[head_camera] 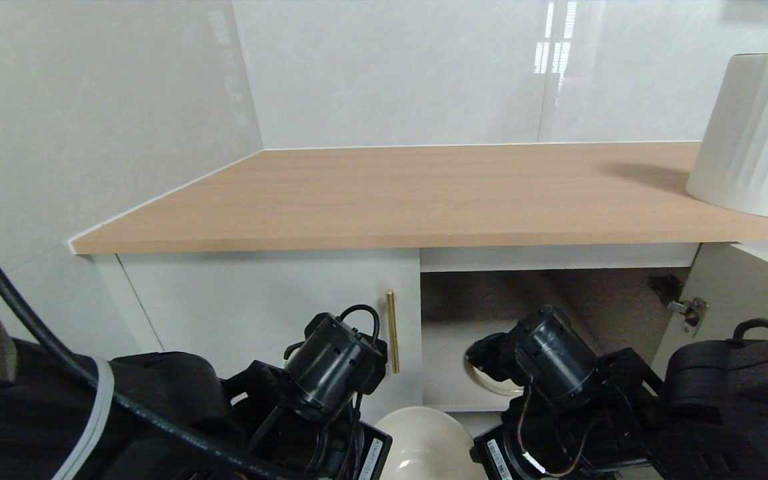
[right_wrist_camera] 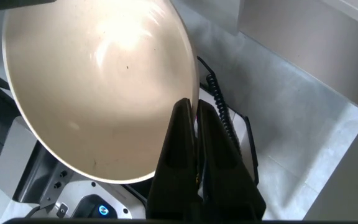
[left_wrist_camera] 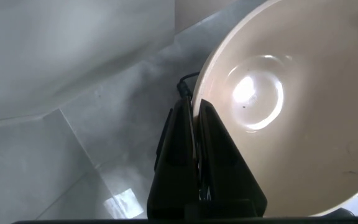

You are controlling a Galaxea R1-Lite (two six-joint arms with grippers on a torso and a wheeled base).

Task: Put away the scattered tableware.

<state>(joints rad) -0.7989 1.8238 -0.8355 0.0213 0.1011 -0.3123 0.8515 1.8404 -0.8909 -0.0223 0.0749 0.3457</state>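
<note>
One cream glazed ceramic bowl (head_camera: 424, 437) hung at the head view's bottom centre, rim pinched in the left hand (left_wrist_camera: 195, 111); its opposite rim was pinched likewise in the right hand (right_wrist_camera: 193, 111), by the open white cupboard (head_camera: 557, 297). We judged it stiff, slick, breakable: firm rim holds.

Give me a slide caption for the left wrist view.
Left gripper clamped on the rim of a cream bowl, floor beyond.
</note>
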